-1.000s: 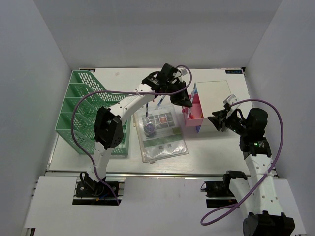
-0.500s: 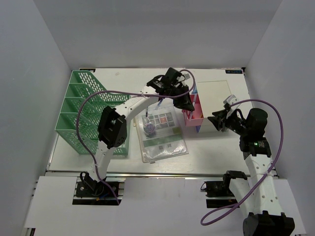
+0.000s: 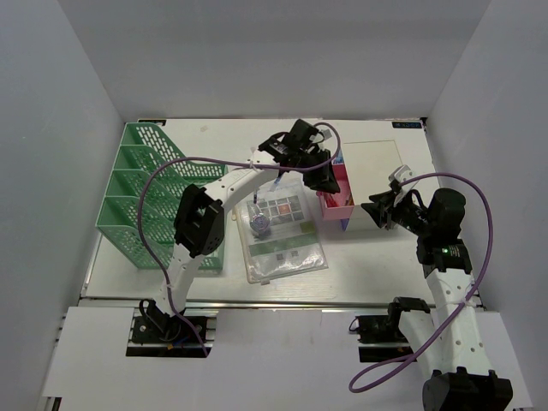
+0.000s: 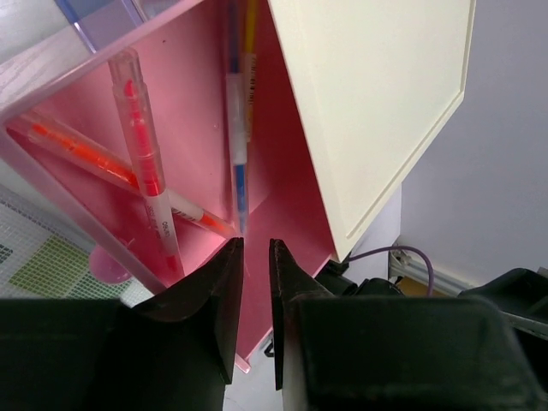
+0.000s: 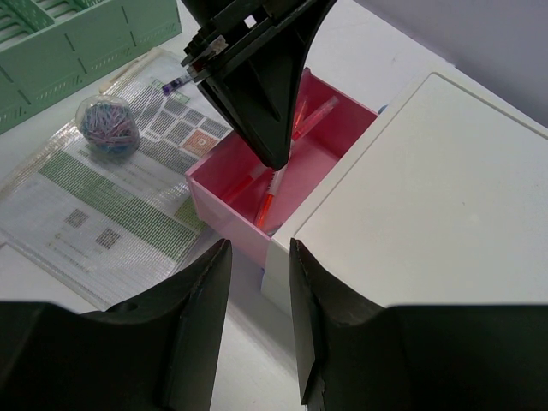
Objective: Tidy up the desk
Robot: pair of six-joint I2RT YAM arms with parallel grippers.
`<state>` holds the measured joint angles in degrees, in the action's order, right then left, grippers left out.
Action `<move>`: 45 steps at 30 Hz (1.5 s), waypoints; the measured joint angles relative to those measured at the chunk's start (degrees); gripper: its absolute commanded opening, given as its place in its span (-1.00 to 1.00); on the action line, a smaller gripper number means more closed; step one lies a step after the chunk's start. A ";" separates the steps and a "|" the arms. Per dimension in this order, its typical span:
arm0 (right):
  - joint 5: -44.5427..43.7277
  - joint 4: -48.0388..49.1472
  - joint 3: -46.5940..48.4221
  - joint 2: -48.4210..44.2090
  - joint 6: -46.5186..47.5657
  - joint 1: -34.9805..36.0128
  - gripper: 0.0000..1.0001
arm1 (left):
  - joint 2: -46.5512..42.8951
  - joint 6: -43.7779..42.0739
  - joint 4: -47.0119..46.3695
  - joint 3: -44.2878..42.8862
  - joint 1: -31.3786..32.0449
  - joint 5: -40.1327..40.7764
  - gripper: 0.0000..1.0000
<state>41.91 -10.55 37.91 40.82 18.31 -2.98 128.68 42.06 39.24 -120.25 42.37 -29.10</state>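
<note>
**Left gripper [image 4: 255, 244] at the pink drawer [image 4: 282, 197], right gripper [image 5: 259, 248] hovering beside the white box [image 5: 428, 197]**

Your left wrist view shows the drawer's contents. Orange-red markers [image 4: 141, 171] lie crossed to the left of the jaws, and a blue pen and a yellow pen [image 4: 238, 111] lie straight ahead of them, the blue one's near end at the left fingertip. Those jaws stand a narrow slit apart with nothing between them. The right wrist view adds a clear ball of paperclips [image 5: 107, 122] on a plastic sleeve of printed sheets [image 5: 111, 205], left of its own jaws, which are moderately parted and empty. Only the top view shows the desk [image 3: 231, 137] whole. It lies beneath both grippers, its long axis running left to right, with a green mesh rack [image 3: 145, 197] standing at its left end.
</note>
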 measured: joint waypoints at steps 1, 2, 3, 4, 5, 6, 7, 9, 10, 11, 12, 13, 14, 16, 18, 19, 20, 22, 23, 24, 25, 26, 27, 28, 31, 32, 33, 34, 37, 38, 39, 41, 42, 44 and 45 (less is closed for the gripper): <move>0.00 0.00 0.00 0.00 0.00 0.00 -0.21 | 0.07 0.02 -0.09 -0.09 -0.02 0.02 -0.40; 0.00 0.00 0.00 0.00 0.00 0.00 -0.21 | 0.13 0.00 -0.13 -0.26 -0.04 0.02 -0.40; 0.00 0.00 0.00 0.00 0.02 0.00 -0.21 | 0.17 0.00 -0.26 -0.35 -0.04 0.07 -0.39; 0.00 0.00 0.00 0.00 0.02 0.00 -0.21 | 0.22 -0.02 -0.22 -0.57 -0.04 0.15 -0.38; 0.00 0.00 0.00 0.00 0.02 0.00 -0.21 | 0.22 -0.04 -0.24 -0.76 -0.04 0.22 -0.37; 0.00 0.00 0.00 0.00 0.07 0.00 -0.21 | 0.22 -0.13 -0.22 -1.16 -0.13 0.28 -0.36; 0.00 0.00 0.00 0.00 0.11 0.00 -0.21 | 0.22 -0.26 -0.31 -1.64 -0.33 0.39 -0.36; 0.02 0.04 -0.09 0.00 0.15 0.00 -0.21 | 0.00 -0.57 -0.87 -2.49 -0.46 0.55 -0.32; 0.04 0.07 -0.17 0.00 0.15 0.00 -0.20 | -0.37 -0.90 -1.38 -2.54 -0.52 0.74 -0.30; 0.07 0.04 -0.24 0.02 0.17 0.00 -0.20 | -0.96 -1.33 -1.60 -2.54 -0.59 1.14 -0.18; 0.09 0.04 -0.28 0.04 0.20 0.00 -0.19 | -1.68 -2.08 -1.70 -2.54 -0.70 1.66 -0.08; 0.22 0.04 -0.31 0.04 0.24 0.00 -0.18 | -2.78 -3.04 -1.73 -2.45 -0.81 2.25 0.04; 0.39 0.04 -0.31 0.04 0.39 0.00 -0.15 | -4.07 -3.91 -1.70 -2.12 -0.90 3.19 0.29; 1.31 0.02 -0.31 0.07 0.83 0.00 -0.10 | -9.22 -6.23 -2.67 1.79 -1.01 5.25 0.47; 3.28 -0.11 -0.31 0.26 1.99 0.00 -0.05 | -16.76 -8.00 -2.91 8.48 -1.16 7.43 0.59; 4.96 -0.46 -0.28 0.50 2.99 0.00 -0.07 | -21.24 -9.01 -4.09 13.05 -1.36 8.68 0.61; 6.88 -1.33 -0.26 0.92 4.28 0.00 -0.16 | -26.71 -10.21 -5.14 18.88 -1.53 10.14 0.64; 11.08 -3.43 -0.11 2.08 6.47 0.00 -0.47 | -35.67 -12.48 -5.99 28.11 -2.05 12.85 0.66; 12.98 -4.70 0.20 2.91 7.39 0.07 -0.89 | -39.98 -13.79 -6.99 32.94 -2.16 14.43 0.67; 14.71 -6.38 0.96 3.96 8.33 0.22 -1.00 | -43.95 -15.15 -7.48 37.79 -2.45 16.31 0.64; 15.67 -8.00 2.16 4.90 8.81 0.66 -1.00 | -47.04 -16.37 -8.31 41.94 -2.62 17.84 0.61; 16.09 -9.46 3.96 5.99 9.18 1.18 -1.00 | -50.07 -17.70 -9.35 46.40 -2.91 19.19 0.58; 16.11 -10.54 6.08 7.15 9.46 1.66 -1.00 | -52.96 -19.32 -10.08 51.04 -3.23 20.57 0.57; 16.02 -11.15 8.26 8.17 9.57 2.43 -1.00 | -55.49 -20.96 -10.86 55.47 -3.43 21.86 0.53; 13.79 -12.20 15.96 12.28 9.03 7.15 -1.00 | -61.46 -25.55 -13.84 66.93 -4.20 25.83 0.56; 12.72 -12.24 18.16 13.77 8.66 9.27 -1.00 | -62.69 -26.71 -14.49 69.33 -4.28 27.02 0.58; 10.84 -12.15 20.31 15.32 8.04 11.72 -0.94 | -63.98 -28.02 -15.43 71.69 -4.35 28.28 0.60; 8.76 -12.11 22.01 16.87 7.54 13.81 -0.91 | -64.94 -29.14 -15.85 73.05 -4.37 29.22 0.62; 1.81 -13.88 26.97 22.47 6.88 19.41 -0.76 | -68.19 -31.76 -17.73 73.99 -4.39 31.54 0.69; -1.09 -14.75 28.68 24.74 6.88 21.00 -0.75 | -69.85 -32.48 -19.12 74.27 -4.39 32.35 0.70; -4.00 -15.72 30.49 26.97 6.75 22.69 -0.75 | -71.65 -33.07 -20.46 74.69 -4.39 33.07 0.70; -9.14 -16.76 33.55 31.19 6.10 25.66 -0.76 | -75.34 -34.01 -22.05 75.25 -4.39 34.16 0.69; -12.13 -17.86 35.39 33.42 5.64 27.21 -0.94 | -76.98 -34.34 -23.06 75.60 -4.39 34.56 0.70; -16.61 -18.53 38.60 37.24 5.01 29.33 -1.00 | -78.77 -34.77 -23.98 75.87 -4.39 34.99 0.70; -18.88 -18.69 40.24 39.04 4.63 30.51 -1.00 | -79.19 -34.93 -24.52 75.95 -4.39 35.21 0.70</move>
<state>23.03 -29.23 78.15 79.85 22.94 27.53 49.50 7.14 14.72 -44.29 37.98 6.11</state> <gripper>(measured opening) 0.022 0.847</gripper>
